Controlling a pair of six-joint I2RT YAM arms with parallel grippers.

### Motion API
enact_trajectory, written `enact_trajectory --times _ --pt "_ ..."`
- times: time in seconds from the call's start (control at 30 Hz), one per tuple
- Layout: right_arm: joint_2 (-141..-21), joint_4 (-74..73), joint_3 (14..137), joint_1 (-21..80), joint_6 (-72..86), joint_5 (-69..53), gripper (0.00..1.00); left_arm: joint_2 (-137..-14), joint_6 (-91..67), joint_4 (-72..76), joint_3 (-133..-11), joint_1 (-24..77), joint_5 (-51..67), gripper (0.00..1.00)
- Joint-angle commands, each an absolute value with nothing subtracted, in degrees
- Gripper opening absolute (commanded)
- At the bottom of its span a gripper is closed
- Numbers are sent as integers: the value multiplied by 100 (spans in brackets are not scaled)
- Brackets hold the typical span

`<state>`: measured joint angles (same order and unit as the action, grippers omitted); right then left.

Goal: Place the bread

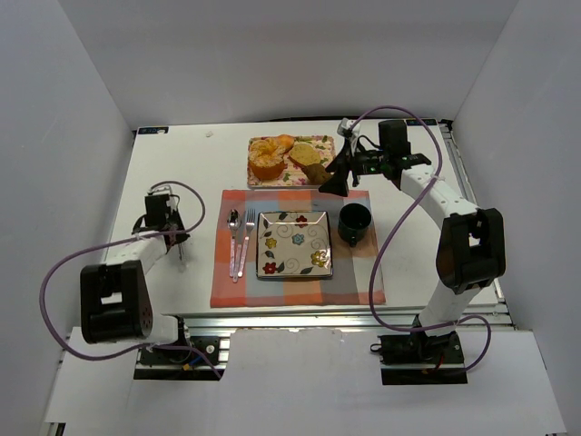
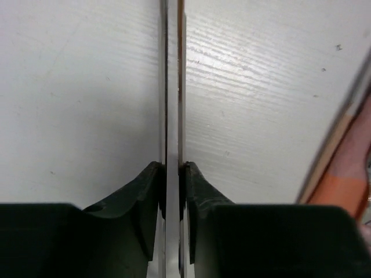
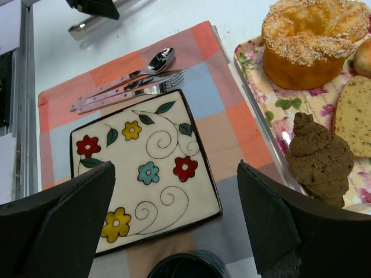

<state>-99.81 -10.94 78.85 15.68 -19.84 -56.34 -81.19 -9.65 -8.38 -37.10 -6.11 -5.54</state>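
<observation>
The left claw (image 1: 174, 238) sits over the bare white tabletop (image 1: 182, 163), well to the left of the checked placemat (image 1: 363, 272). Its fingers (image 2: 162, 87) are pressed almost flat together with only a sliver of a gap and metal tongs held between them.

On the placemat's left strip a spoon (image 3: 156, 61) and a fork (image 3: 162, 81) lie side by side, touching, just beside the square plate (image 3: 145, 168) with painted flowers, which has nothing on it.

Beyond the placemat's far edge lies a flowered tray (image 3: 290, 104). The bread (image 3: 310, 37) stands upright at its left end (a big golden-orange bun with a pale, crumbly swirl on top). It is not held by either arm, and it is apart from the plate. To its right on the same tray are a small roll (image 3: 364, 55), a flat tan slice (image 3: 355, 116) and a lumpy dark brown piece (image 3: 319, 159) leaning against the slice.

The right claw (image 3: 174, 214) hangs by the tray's right end, over the placemat's far side. Its two dark fingers (image 3: 75, 220) are spread wide and grip nothing. A dark mug (image 1: 354, 222) stands on the placemat just right of the plate, near that claw.
</observation>
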Motion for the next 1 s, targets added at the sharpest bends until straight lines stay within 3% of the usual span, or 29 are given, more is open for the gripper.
enact_trajectory --times 0.0,0.03,0.1,0.27,0.37,0.63,0.97 --pt "-10046 -949 8086 1512 -1916 -5792 89 -7445 -1212 -878 -3884 -580 -493 24" --pt "-10037 -949 8086 1503 -1907 -5792 90 -7244 -1396 -966 -3954 -580 -457 13" --pt "-10055 -941 8104 1485 -1898 -5809 89 -7076 -1616 -1011 -4139 -580 -317 13" --pt "-10072 -932 8086 1441 -1863 -5845 89 -6864 -2574 -836 -4500 -563 763 37" --pt "-10090 -923 8095 1441 -1863 -5862 89 -6961 -3128 -493 -4640 -501 1264 46" --pt "-10037 -905 8033 1380 -1854 -5871 89 -7926 -3665 -44 -5429 -167 1810 51" --pt "-9940 -897 7910 1292 -1846 -5845 89 -9121 -3454 -158 -6494 614 1538 53"
